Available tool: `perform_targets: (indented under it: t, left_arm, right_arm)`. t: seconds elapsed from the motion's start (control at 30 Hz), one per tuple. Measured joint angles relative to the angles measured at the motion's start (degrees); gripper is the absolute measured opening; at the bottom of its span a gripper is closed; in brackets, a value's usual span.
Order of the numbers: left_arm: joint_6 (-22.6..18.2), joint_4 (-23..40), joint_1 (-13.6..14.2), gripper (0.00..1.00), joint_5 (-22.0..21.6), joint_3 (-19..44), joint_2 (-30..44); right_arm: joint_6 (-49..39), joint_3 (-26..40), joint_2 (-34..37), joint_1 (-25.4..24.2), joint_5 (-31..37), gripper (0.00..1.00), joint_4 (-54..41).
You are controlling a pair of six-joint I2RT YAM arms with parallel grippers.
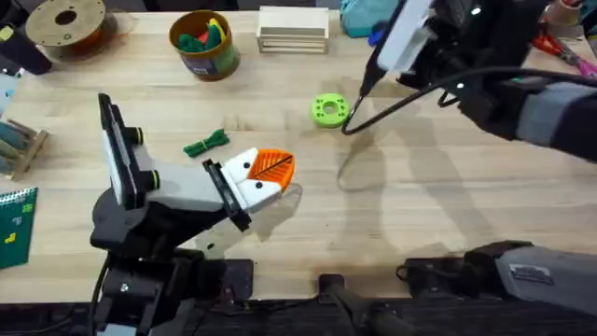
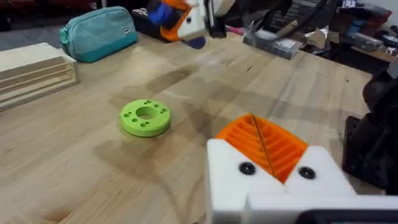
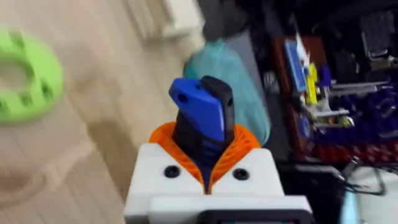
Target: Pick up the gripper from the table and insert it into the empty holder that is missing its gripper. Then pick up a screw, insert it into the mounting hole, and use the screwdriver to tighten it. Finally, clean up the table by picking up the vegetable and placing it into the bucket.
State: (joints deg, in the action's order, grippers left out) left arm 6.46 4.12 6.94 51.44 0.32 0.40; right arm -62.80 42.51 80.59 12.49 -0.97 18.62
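Looking down from overhead: left gripper (image 1: 270,173) rests low mid-table, orange pads pressed together, nothing between them. Vegetable (image 1: 206,143) lies just beside it; bucket (image 1: 205,43) stands well apart at the far edge. Right gripper (image 1: 401,42) hangs high, screwdriver near the teal pouch (image 1: 328,109).

Left wrist: pads (image 2: 273,146) meet, empty.

Right wrist: fingers pinch the screwdriver (image 3: 200,118) mid-body. Judged rigid, smooth, slip-prone; hold near the middle.

Workshop: filament spool (image 1: 65,23), cluttered benches
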Motion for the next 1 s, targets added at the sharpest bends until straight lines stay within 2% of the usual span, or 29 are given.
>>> perform_targets:
  t: [0.23,0.47,0.7,0.77,0.87,0.93,0.97,1.0]
  left_arm:
    - [0.00,0.00,0.00,0.004,0.00,0.00,0.00]
    - [0.00,0.00,0.00,0.004,0.00,0.00,0.00]
    - [0.00,-0.01,0.00,0.004,0.00,0.00,0.00]
    - [0.00,0.00,0.00,0.004,0.00,0.00,0.00]
    - [0.00,0.00,0.00,0.004,0.00,0.00,0.00]
    - [0.00,0.00,0.00,0.004,0.00,0.00,0.00]
    - [0.00,0.00,0.00,0.004,0.00,0.00,0.00]
    - [0.00,0.00,0.00,0.004,0.00,0.00,0.00]
  right_arm:
    - [-12.25,0.02,8.78,-0.67,4.94,0.032,-0.51]
    - [-15.36,0.00,13.99,-0.65,5.70,0.032,-2.11]
    - [-17.01,0.53,14.30,-0.63,5.22,0.044,-6.56]
    - [-17.18,0.59,14.30,-0.61,5.18,0.120,-7.64]
    - [-17.00,0.99,14.01,-0.63,5.21,0.376,-7.86]
    - [-16.56,1.44,13.76,-0.64,5.21,0.611,-7.51]
    - [-16.20,1.70,13.70,-0.61,5.25,0.680,-7.44]
    - [-15.40,1.77,13.65,-0.61,5.25,0.695,-7.51]
